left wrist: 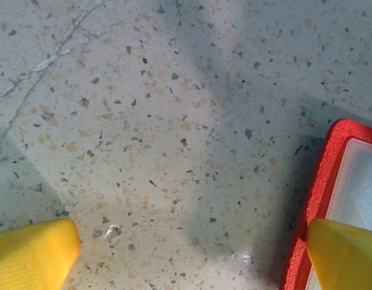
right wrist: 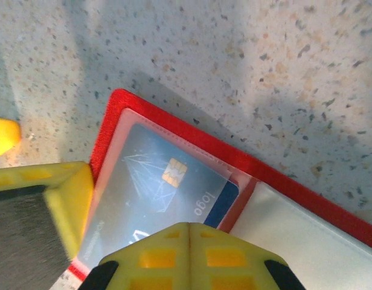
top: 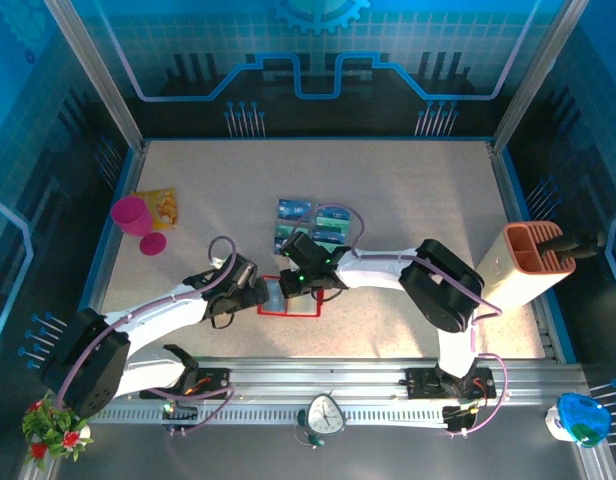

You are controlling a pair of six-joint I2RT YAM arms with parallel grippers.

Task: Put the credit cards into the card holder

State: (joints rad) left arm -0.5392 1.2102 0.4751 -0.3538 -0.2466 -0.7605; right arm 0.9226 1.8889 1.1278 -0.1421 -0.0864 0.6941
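A: Nearest us, the right gripper [right wrist: 189,244] has its jaws shut tight with nothing seen between them, tips over the near edge of the blue chip card [right wrist: 156,187]. That card lies in the clear pocket of the open red card holder [right wrist: 174,124], and a darker blue corner by the fold seems to sit outside the film

B: So a push could catch that corner on the plastic and buckle the card?

A: I'd think so. The left gripper [left wrist: 189,260] has its jaws spread wide and grips nothing, one yellow finger [left wrist: 346,254] at the holder's left rim, the other over bare table [left wrist: 144,121]. Whether it presses down I cannot tell. If not, the holder may skate over the speckled top rather than take the card

B: And beyond?

A: The other credit cards [top: 313,225] lie flat in a cluster just past the holder. Thin and flush to the table, they look hard to pinch, and an arm reaching over could scatter them
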